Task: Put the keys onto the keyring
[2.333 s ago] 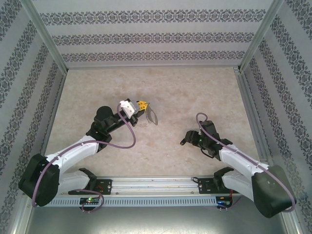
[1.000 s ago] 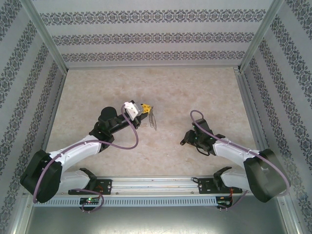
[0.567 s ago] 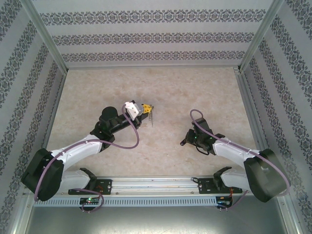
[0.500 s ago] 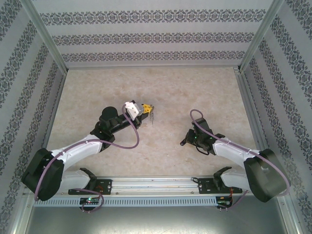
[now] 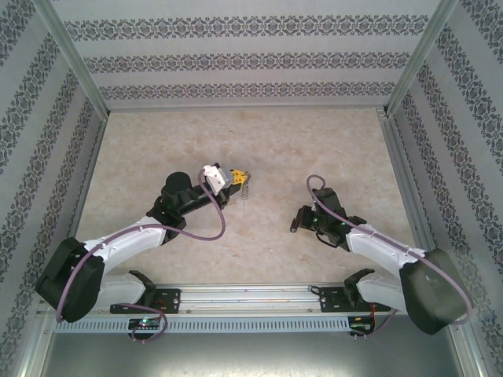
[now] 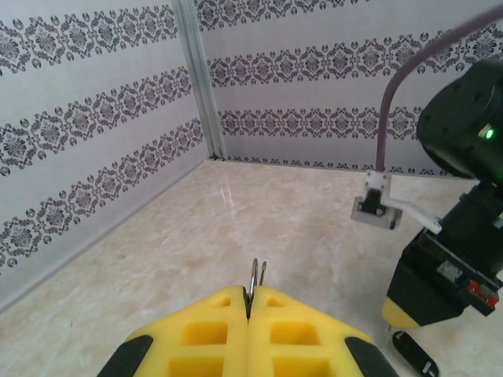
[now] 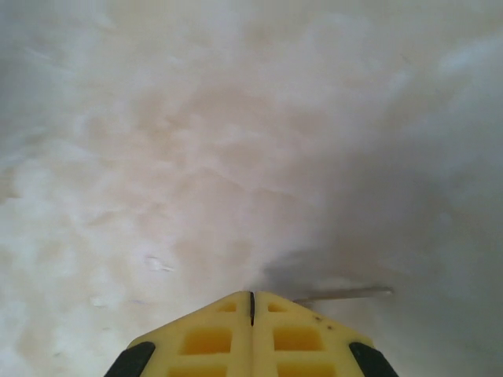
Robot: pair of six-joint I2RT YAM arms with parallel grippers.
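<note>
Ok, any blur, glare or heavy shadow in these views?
Right wrist: table soft and out of focus, a dark shadow beside the key blade. Left wrist: sharp, keyring edge crisp, faint sheen on the table. Top external: evenly lit, no harsh shadows.

A beige, marble-patterned surface (image 5: 259, 133) fills the middle, evenly lit with a soft sheen. Walls (image 5: 251, 59) papered in pale grey with bands of dark damask ornament close it off at 9, 12 and 3 o'clock. Bare aluminium posts (image 5: 71, 55) rise in the corners at 10 and 2 o'clock. A metal rail (image 5: 251, 292) runs along the near edge at 6 o'clock.
</note>
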